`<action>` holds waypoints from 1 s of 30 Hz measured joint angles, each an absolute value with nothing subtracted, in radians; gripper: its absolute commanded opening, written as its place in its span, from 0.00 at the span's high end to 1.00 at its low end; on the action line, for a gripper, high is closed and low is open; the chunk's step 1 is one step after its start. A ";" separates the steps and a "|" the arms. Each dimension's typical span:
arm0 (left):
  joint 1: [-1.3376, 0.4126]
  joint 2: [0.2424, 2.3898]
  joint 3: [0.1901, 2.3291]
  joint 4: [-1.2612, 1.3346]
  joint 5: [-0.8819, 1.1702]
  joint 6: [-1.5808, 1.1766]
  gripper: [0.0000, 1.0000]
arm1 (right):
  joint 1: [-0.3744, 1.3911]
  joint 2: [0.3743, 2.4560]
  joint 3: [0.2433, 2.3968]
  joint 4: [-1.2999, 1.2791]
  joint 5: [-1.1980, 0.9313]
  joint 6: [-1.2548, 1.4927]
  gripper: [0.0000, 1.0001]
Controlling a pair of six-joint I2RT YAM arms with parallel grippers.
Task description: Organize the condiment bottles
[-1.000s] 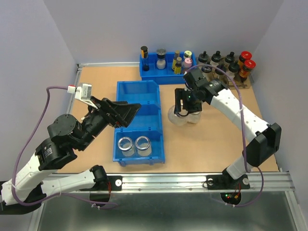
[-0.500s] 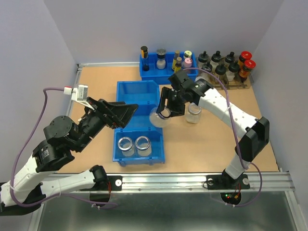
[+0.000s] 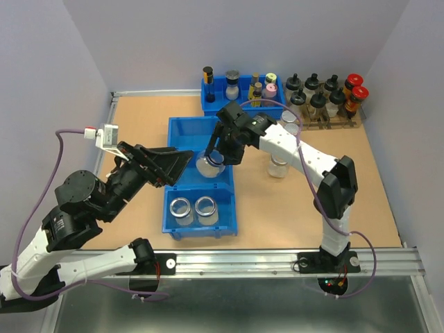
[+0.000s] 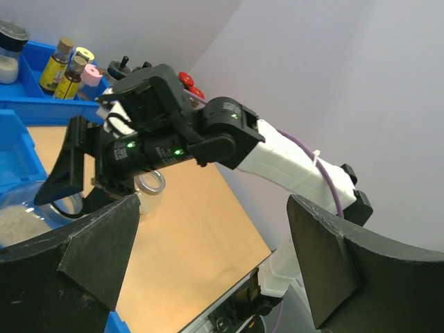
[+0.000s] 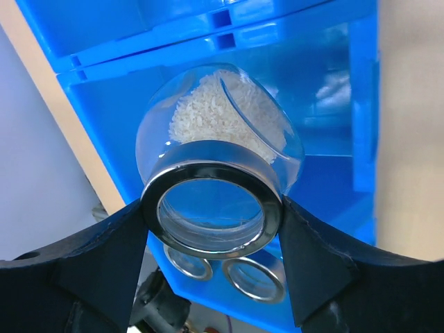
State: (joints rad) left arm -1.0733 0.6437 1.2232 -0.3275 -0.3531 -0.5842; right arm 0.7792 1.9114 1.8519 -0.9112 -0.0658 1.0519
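Right gripper [image 5: 212,220] pinches a glass jar [image 5: 215,135] at its metal rim, one finger on each side; the jar, part-filled with white grains, hangs tilted above the middle compartment of the blue bin [image 3: 169,182]; an open jar [image 3: 182,209] and a second open jar [image 3: 206,206] stand in the bin's near compartment; another jar [image 3: 279,166] stands on the table [image 3: 139,132] right of the bin; left gripper [image 4: 211,250] hovers left of the bin, jaws spread, holding nothing.

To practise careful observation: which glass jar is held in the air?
The jar of white grains in the right end effector, over the blue bin; the others stand unheld.
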 measured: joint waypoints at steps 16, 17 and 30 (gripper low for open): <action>-1.073 0.636 1.225 -0.327 -0.375 -0.556 0.01 | 0.905 2.108 2.008 -0.904 0.025 1.364 1.00; -1.073 0.635 1.226 -0.327 -0.376 -0.554 0.01 | 0.911 2.109 2.011 -0.901 0.036 1.391 1.00; -1.073 0.598 1.244 -0.334 -0.402 -0.538 0.01 | 0.944 2.170 2.041 -0.882 0.126 1.511 0.80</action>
